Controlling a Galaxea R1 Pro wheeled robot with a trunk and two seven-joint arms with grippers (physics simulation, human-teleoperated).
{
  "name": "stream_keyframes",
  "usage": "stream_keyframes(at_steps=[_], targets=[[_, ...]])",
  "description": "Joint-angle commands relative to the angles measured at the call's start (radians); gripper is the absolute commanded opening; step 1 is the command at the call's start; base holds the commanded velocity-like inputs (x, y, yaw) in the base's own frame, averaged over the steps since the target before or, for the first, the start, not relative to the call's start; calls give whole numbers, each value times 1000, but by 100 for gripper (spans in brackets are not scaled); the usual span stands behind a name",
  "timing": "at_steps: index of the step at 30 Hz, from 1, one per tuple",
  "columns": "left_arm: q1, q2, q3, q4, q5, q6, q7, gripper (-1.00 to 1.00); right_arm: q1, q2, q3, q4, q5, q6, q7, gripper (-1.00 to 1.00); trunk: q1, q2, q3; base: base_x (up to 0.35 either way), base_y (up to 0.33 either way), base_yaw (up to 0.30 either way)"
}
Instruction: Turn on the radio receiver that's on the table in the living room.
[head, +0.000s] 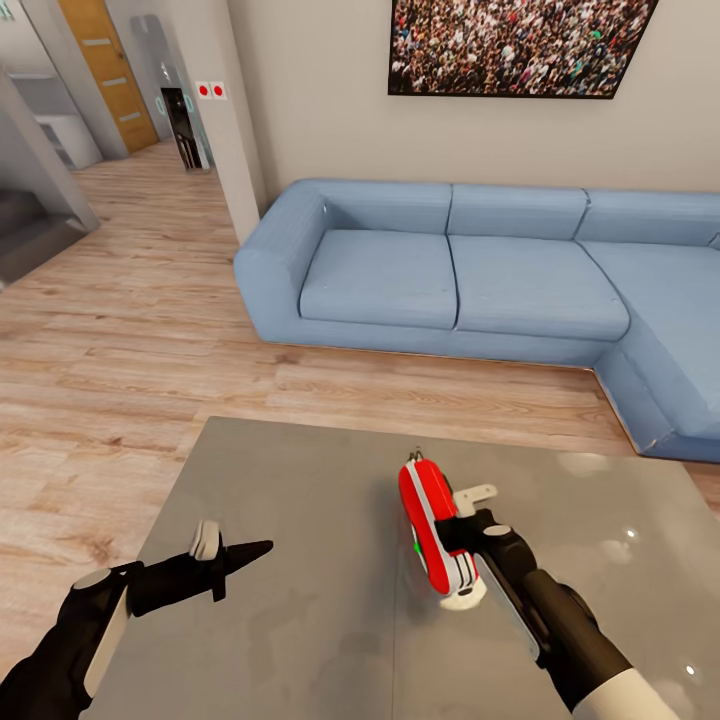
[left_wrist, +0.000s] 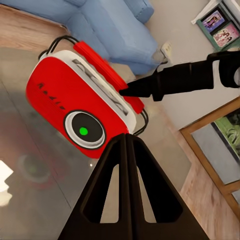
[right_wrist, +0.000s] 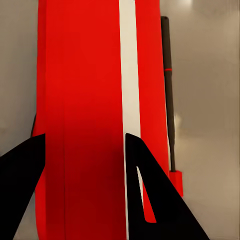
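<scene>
Head view puts the robot at the grey table (head: 300, 480) in the living room, a blue sofa (head: 470, 270) beyond it on the wood floor (head: 130, 340). At the left, the left gripper (head: 235, 560) hangs just over the table top, its fingers (left_wrist: 125, 170) pressed together into one point, holding nothing and aimed toward the radio (head: 432, 530). The radio is held up above the table by the right gripper; in the left wrist view its dark dial (left_wrist: 84, 131) shows a green light, which may mean the set is already on. To the right, the right gripper (head: 462, 535) comes in from above, and its wrist view shows the fingers (right_wrist: 22, 170) closed on the radio's red handle, gripping it. The switch press itself looks already done; next, the robot should confirm the light and set the radio down on the table without tipping it.
</scene>
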Motion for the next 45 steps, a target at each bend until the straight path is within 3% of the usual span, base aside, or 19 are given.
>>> stream_keyframes(at_steps=[1,8,21,28,45], targets=[[0,0,0,0,0,0,0,-100,0,3,0,6,0,-6,0,-100,0,0,0,0,0,0],[0,0,0,0,0,-1,0,-100,0,8,14,108,2,-112,5,-100,0,0,0,0,0,0],[0,0,0,0,0,-1,1,-100,0,8,23,139,-3,-159,-2,-100,0,0,0,0,0,0],[0,0,0,0,0,-1,2,-100,0,8,23,202,2,-204,5,-100,0,0,0,0,0,0],[0,0,0,0,1,-1,0,-100,0,7,23,181,2,-202,8,-100,0,0,0,0,0,0]])
